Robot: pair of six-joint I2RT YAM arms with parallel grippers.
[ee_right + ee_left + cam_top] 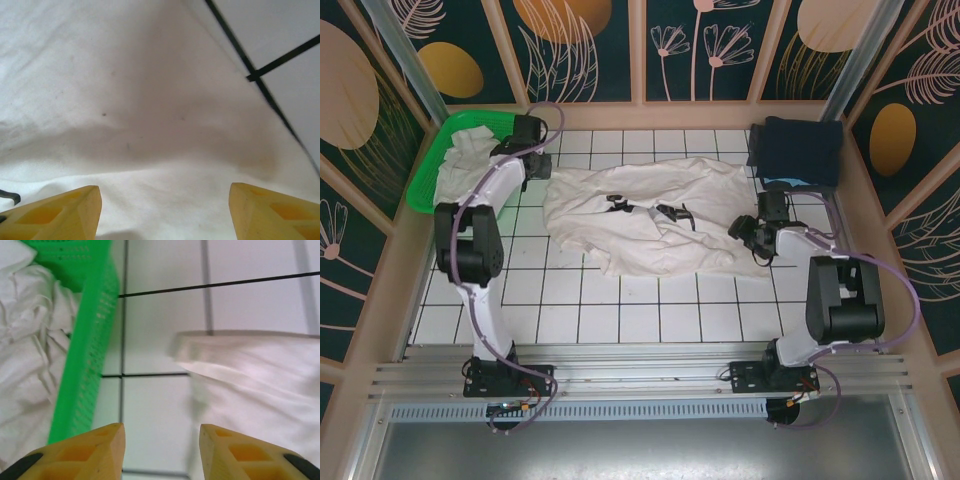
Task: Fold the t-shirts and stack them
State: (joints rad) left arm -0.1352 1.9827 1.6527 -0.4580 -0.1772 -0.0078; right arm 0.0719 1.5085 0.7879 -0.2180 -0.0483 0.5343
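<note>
One spread white t-shirt [640, 215], one green basket [423, 185], one dark folded pile [798, 150], basket's white cloth [465, 160] uncountable

The top view looks steeply down from behind the arm bases, taking in the whole tiled table [650, 305]. The left wrist view looks down past the left gripper [161, 426], close over tiles, green basket [85, 365] at left, spread t-shirt [260, 385] at right. The right wrist view, past the right gripper [163, 186], sits closer over that same t-shirt.

A green mesh basket [423, 190] sits at the far left corner of the white, black-lined tiled table [650, 310] — at the far right corner lies a folded dark navy cloth [798, 150] — with leaf-patterned wall panels [590, 50] behind.
</note>
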